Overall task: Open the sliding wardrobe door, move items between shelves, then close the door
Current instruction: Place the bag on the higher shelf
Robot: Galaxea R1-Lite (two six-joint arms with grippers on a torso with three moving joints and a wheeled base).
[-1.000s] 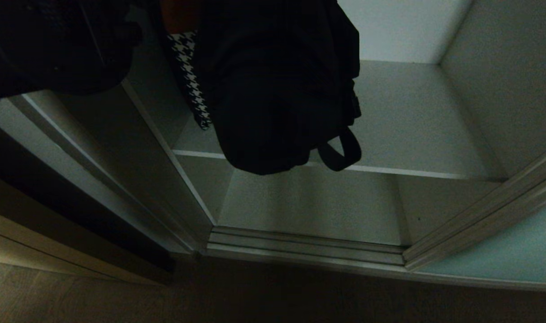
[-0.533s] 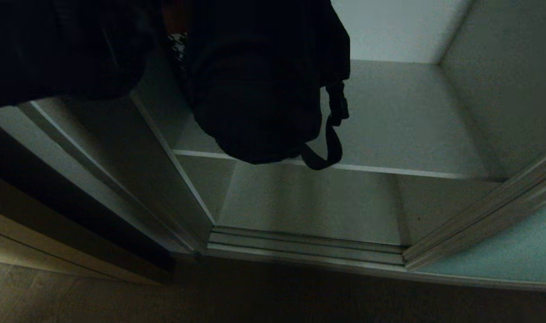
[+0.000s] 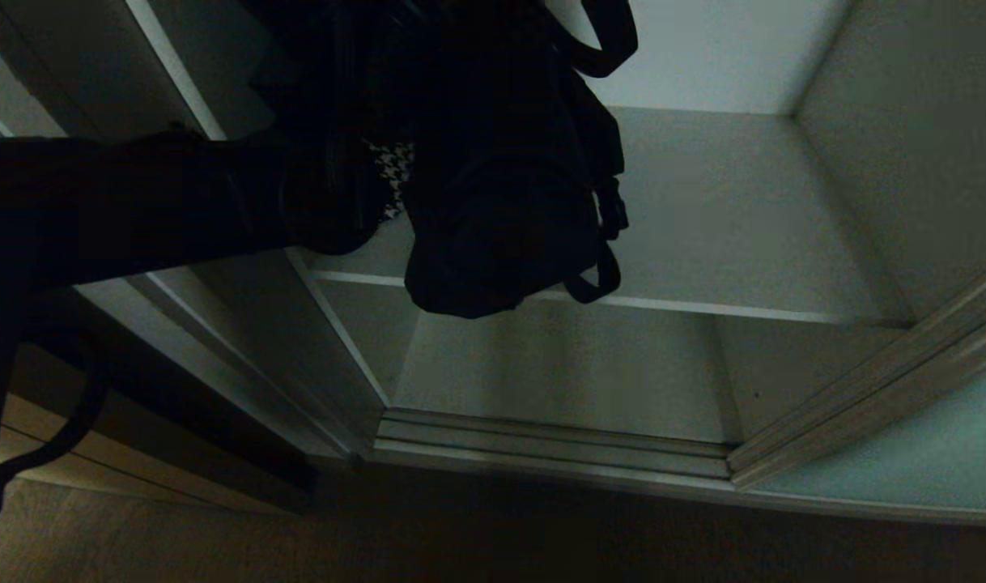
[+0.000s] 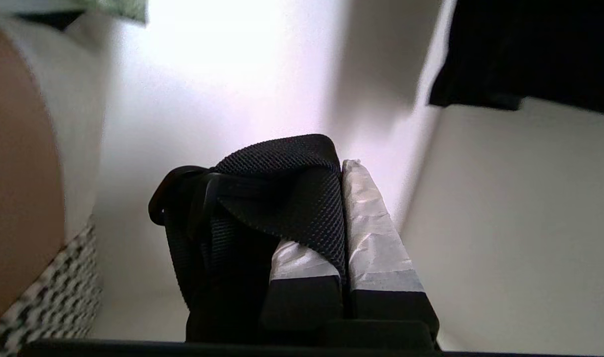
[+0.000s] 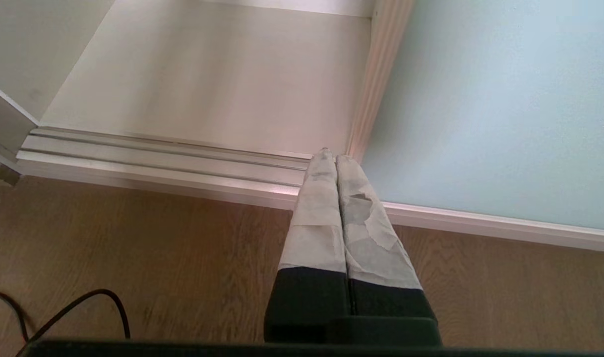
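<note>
My left gripper (image 4: 342,171) is shut on a black webbing strap (image 4: 292,198), which folds over one taped finger. In the head view my left arm (image 3: 177,202) reaches in from the left, and a soft black bag (image 3: 501,235) with dangling strap loops hangs from it over the front edge of the pale shelf (image 3: 744,219). A houndstooth cloth (image 3: 392,174) shows between arm and bag, and beside the gripper (image 4: 49,302). The frosted sliding door (image 3: 906,461) stands slid aside at the right. My right gripper (image 5: 334,157) is shut and empty, low over the floor by the door (image 5: 505,99).
The ridged metal floor track (image 3: 550,449) runs along the wardrobe's front, with the bottom board (image 3: 558,372) behind it. A beige cabinet front (image 3: 137,478) stands at the left. Another black item (image 4: 530,49) lies deeper in. A black cable (image 5: 74,307) lies on the wooden floor.
My left arm has come down and across from the upper left into fuller view. The black bag hanging from it has shifted slightly right, its straps swinging. The right arm has not moved.
</note>
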